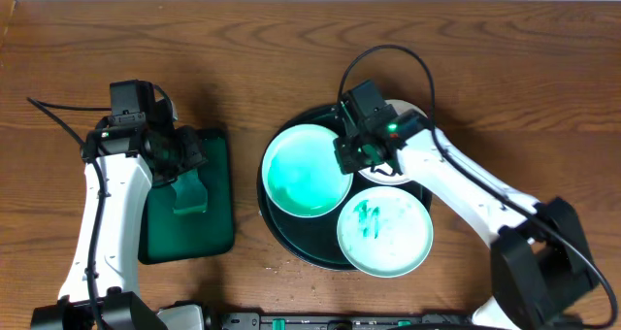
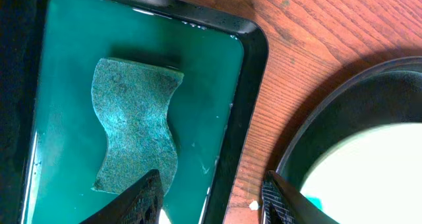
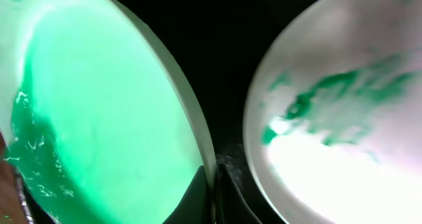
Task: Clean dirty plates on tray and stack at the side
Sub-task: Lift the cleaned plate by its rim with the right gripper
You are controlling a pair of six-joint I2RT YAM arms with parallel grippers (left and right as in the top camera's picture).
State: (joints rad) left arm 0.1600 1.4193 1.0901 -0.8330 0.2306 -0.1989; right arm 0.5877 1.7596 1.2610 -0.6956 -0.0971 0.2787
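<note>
Right hand (image 1: 361, 153) pinched shut on rim of green-flooded plate (image 1: 306, 170), left half of tray (image 1: 275, 223). Edge grip probably to tilt or lift it for wiping. Scribbled plate (image 1: 385, 231) at tray's near edge, third plate (image 1: 406, 109) at far edge. Left hand (image 2: 212, 192) half-open, empty, over sponge (image 2: 135, 135) left of tray, placed to grab it.

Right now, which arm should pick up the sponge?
Left. The left gripper is open right above the sponge in the small tray. The right gripper is busy, shut on the green plate at its rim.
</note>
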